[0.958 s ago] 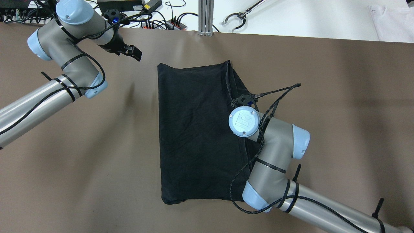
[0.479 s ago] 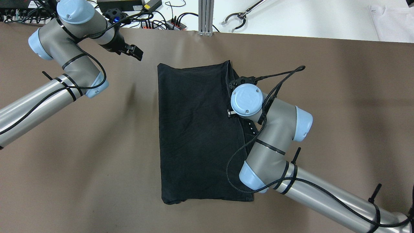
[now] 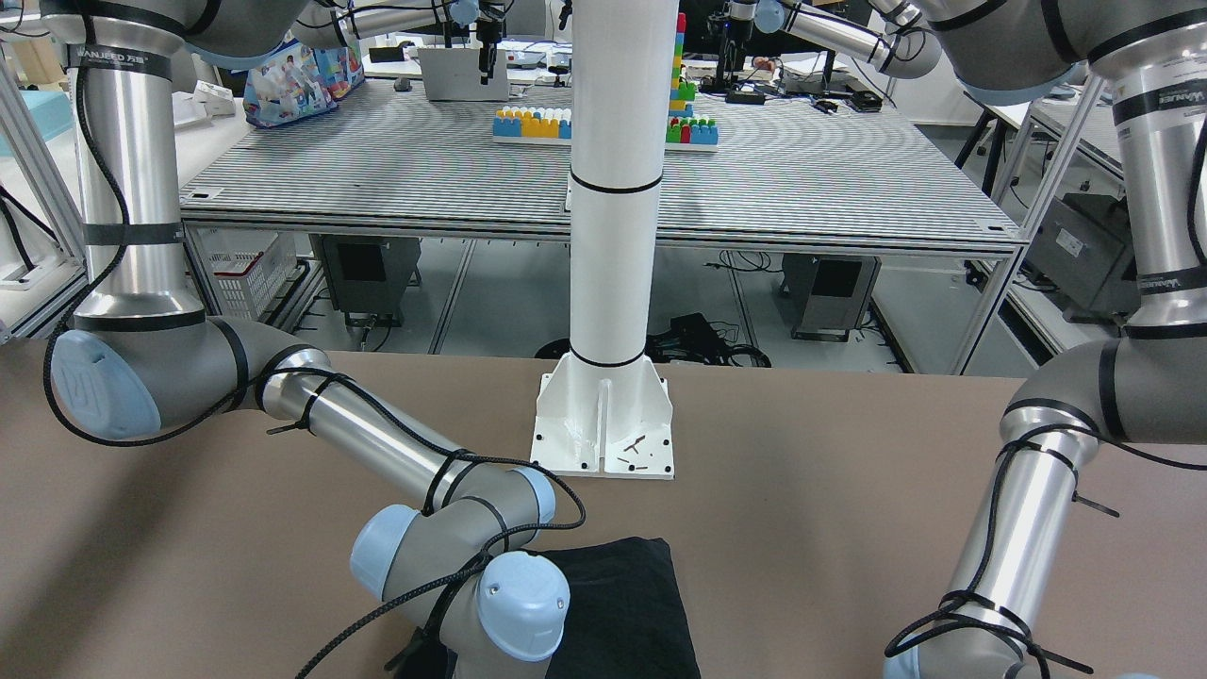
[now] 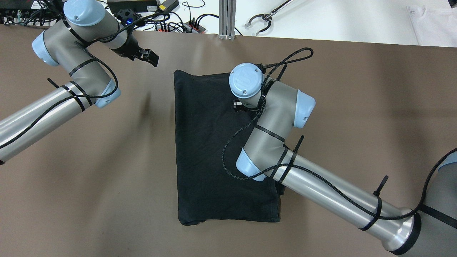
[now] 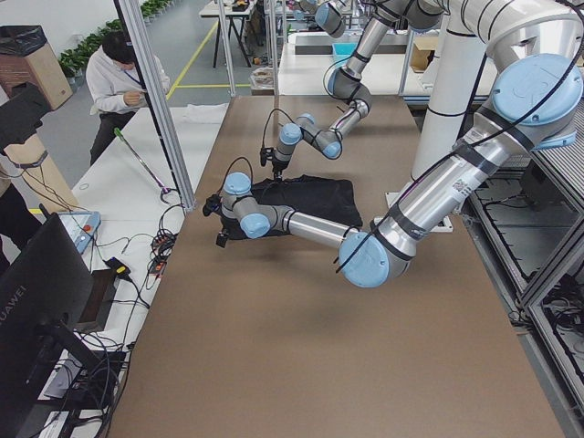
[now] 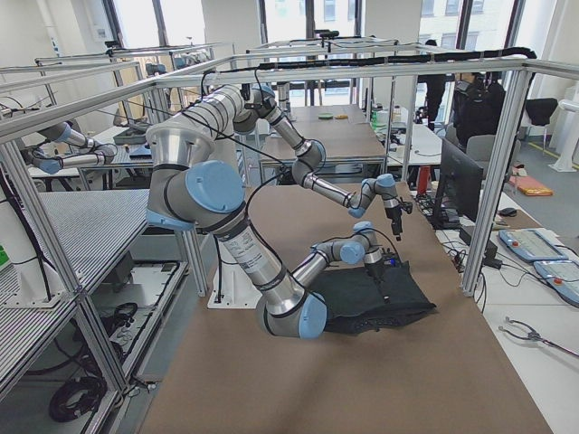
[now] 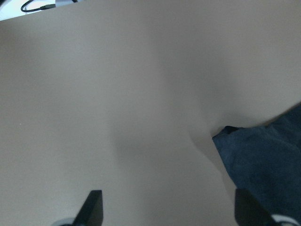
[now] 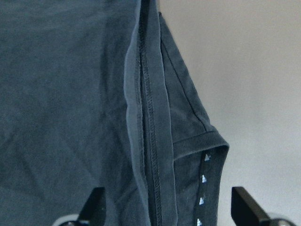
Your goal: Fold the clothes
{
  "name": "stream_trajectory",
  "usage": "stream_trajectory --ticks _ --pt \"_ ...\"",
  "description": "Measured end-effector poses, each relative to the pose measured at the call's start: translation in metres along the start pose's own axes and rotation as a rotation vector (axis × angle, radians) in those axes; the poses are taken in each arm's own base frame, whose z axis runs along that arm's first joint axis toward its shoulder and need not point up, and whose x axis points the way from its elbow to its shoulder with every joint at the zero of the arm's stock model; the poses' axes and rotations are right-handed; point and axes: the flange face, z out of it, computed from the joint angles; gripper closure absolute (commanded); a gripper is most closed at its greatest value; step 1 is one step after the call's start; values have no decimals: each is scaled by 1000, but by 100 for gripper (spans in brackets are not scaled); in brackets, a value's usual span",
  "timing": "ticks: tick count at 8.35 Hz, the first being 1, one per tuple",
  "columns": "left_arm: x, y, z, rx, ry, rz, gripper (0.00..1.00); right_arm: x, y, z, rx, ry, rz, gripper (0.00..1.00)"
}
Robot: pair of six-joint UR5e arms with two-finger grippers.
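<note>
Now, my right end effector [image 8: 167, 214] hangs with its fingers apart, gripping nothing, directly over the hemmed right edge of the black cloth [image 4: 210, 150]. The seam runs straight away between the fingers. The cloth lies flat on the brown tabletop [image 4: 89, 185], its long axis running from my side toward the far edge. My left end effector [image 7: 167, 214], likewise spread and empty, hovers over bare tabletop just off the cloth's far left corner. I judge my right arm the better placed to take that hem.
</note>
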Motion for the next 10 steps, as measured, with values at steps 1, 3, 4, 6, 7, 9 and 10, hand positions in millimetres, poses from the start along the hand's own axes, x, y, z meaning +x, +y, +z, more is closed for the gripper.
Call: stream_trajectory --ticks 1,3,4,6,7,9,10 --pt "1 -1 0 1 1 1 0 5 -6 19 2 7 7 6" --pt "1 -1 -1 2 1 2 0 29 -26 44 11 30 19 6" --pt "1 -1 -1 2 1 1 0 43 -36 47 17 41 15 6" --pt "1 -1 -2 3 3 1 0 69 -45 55 19 61 -3 6" --pt "4 0 -7 10 10 -5 0 71 -46 48 29 48 -2 6" --pt "17 18 -22 32 47 -103 0 62 -42 13 49 -37 73 6" --pt "30 47 -26 32 74 -178 0 55 -37 -12 65 -96 165 6"
